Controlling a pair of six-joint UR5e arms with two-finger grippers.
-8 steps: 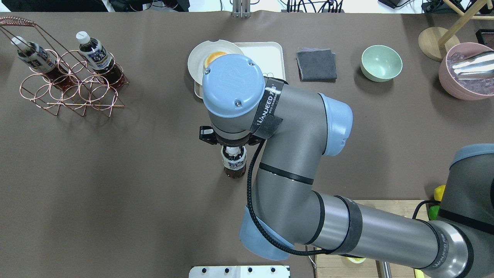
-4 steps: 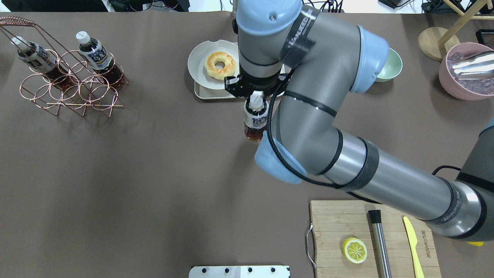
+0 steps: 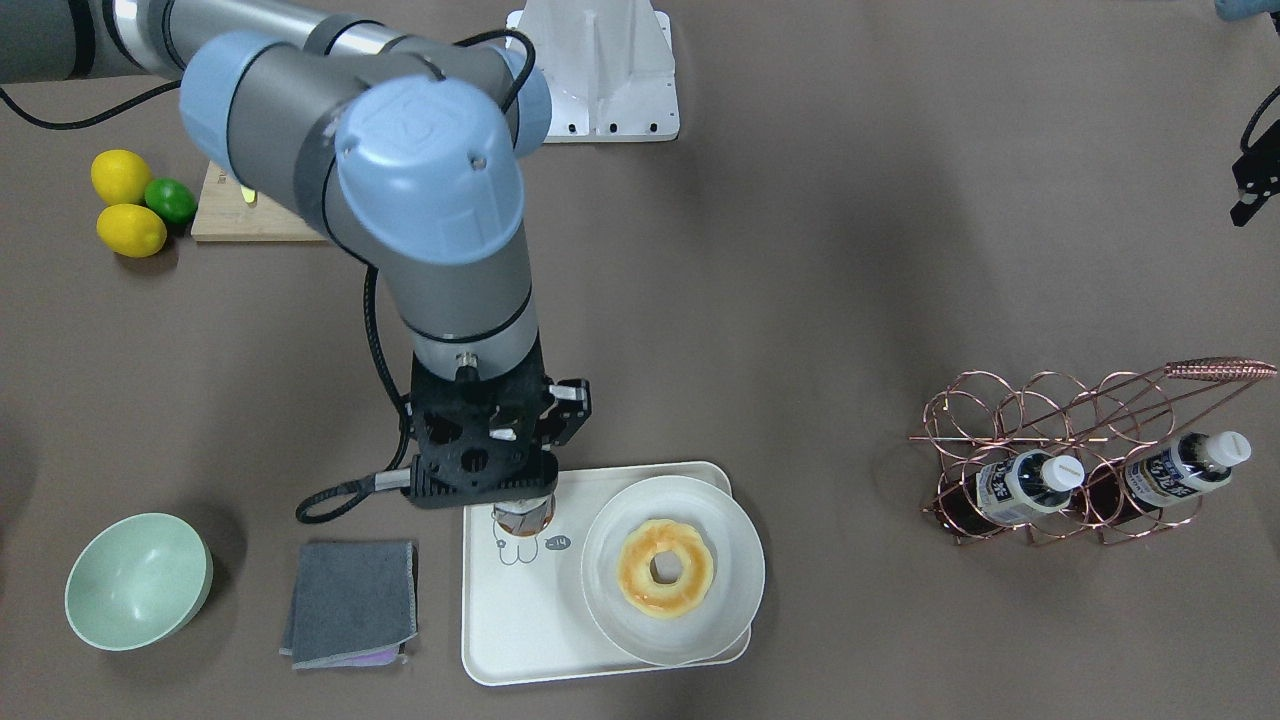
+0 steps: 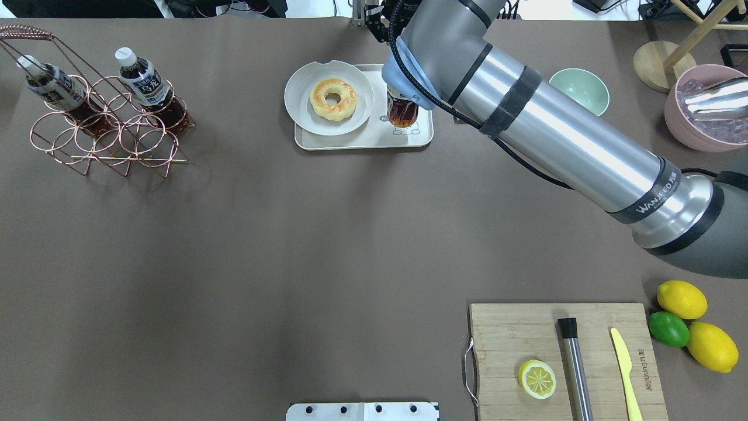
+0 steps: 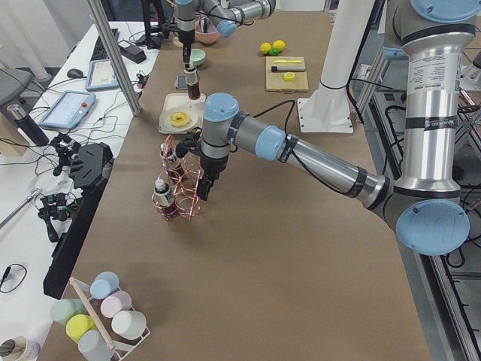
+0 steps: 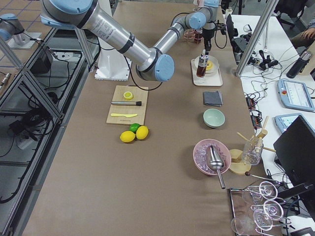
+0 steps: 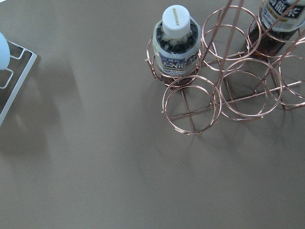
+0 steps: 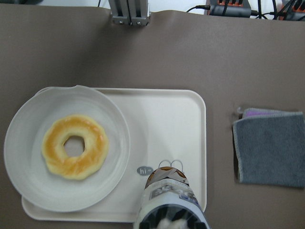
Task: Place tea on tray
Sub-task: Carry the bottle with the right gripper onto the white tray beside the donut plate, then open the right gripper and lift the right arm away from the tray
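Note:
My right gripper [image 3: 515, 488] is shut on the tea [image 4: 402, 112], a small bottle of dark reddish-brown drink, holding it upright by its top. The tea stands over the bear drawing on the cream-white tray [image 4: 363, 140], at the tray's right end in the overhead view. The right wrist view shows the tea [image 8: 169, 200] over the tray [image 8: 162, 119]; I cannot tell whether its base touches. Two more bottles [image 4: 140, 79] [image 4: 49, 82] sit in a copper wire rack [image 4: 105, 137]. My left gripper [image 5: 204, 188] hangs beside that rack; I cannot tell whether it is open or shut.
A round white plate [image 4: 298, 93] with a doughnut [image 4: 333, 98] covers the tray's left half. A grey cloth [image 3: 350, 600] and a green bowl [image 3: 135, 580] lie beside the tray. A pink ice bowl [image 4: 707, 117], a cutting board [image 4: 508, 333] and lemons [image 4: 681, 298] are on the right.
My right arm has carried the tea from the middle of the table away from the robot and to the right, to over the tray. The rack bottles have not moved.

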